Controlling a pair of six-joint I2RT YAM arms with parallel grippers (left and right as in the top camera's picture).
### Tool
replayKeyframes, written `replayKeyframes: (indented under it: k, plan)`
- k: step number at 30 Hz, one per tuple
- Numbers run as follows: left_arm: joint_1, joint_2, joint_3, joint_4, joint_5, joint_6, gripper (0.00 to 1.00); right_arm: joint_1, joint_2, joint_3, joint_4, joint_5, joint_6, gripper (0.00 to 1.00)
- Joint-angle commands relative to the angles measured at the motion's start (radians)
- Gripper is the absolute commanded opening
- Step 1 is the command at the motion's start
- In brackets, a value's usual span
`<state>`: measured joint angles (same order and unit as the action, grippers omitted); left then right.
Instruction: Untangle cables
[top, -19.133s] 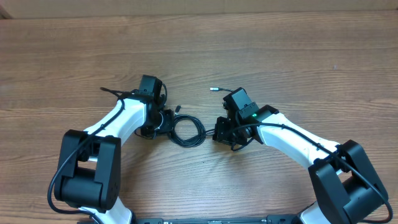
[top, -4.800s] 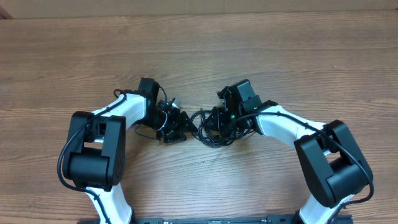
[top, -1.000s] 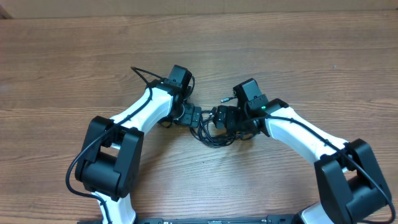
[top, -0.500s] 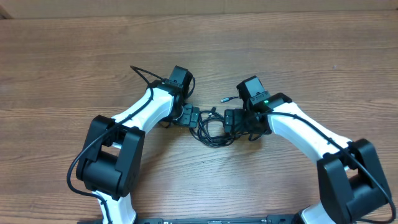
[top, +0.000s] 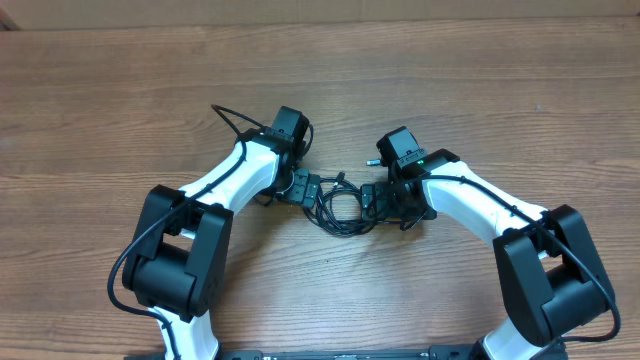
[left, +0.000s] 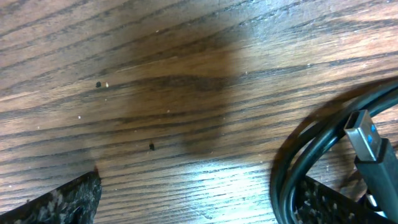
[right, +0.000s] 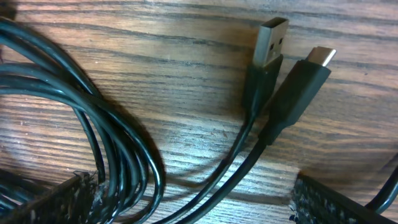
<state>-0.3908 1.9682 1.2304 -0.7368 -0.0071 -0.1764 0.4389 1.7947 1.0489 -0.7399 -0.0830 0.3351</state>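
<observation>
Coiled small on the wooden table (top: 120, 90), between the two wrists: the cables (top: 340, 208), with the left gripper (top: 308, 190) just beside one edge of the loops and the right gripper (top: 374, 198) just beside the other. Spread wide on the left, going by the wrist view: a textured finger (left: 59, 199) in each lower corner, bare wood between, and black strands plus a blue-tongued USB plug (left: 365, 134) crowding the right-hand one. Probably lined up that way to catch an outer strand or that plug rather than the whole bundle. Spread wide on the right too, with nothing pinched: looped strands running close past one fingertip (right: 59, 199), and in the gap a flat USB-A plug (right: 268, 43) and a slimmer rounded plug (right: 308, 71) lying side by side, near touching. Likely stationed on opposite sides so as to draw the coil apart in two directions once gripped. No hold taken yet at either end, loops piled over one another; judged barely begun as an untangling. Some risk of dragging the whole knot along by taking too many strands at once.
</observation>
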Motion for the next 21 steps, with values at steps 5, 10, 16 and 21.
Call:
replayKeyframes:
  k: [5, 10, 16, 21]
  plan:
    - [0.009, 0.139, -0.085, 0.009, 0.13, 0.019, 1.0, -0.002, 0.014, -0.003, 0.037, -0.016, -0.031, 1.0]
    - [0.009, 0.139, -0.085, 0.013, 0.13, 0.019, 1.0, 0.0, 0.014, -0.003, 0.118, 0.05, -0.034, 1.0]
    - [0.009, 0.139, -0.085, 0.013, 0.13, 0.019, 1.0, 0.0, 0.014, -0.003, 0.128, 0.071, -0.056, 1.0]
    - [0.009, 0.139, -0.085, 0.012, 0.062, -0.011, 1.0, -0.001, 0.014, -0.003, 0.11, 0.071, -0.048, 1.0]
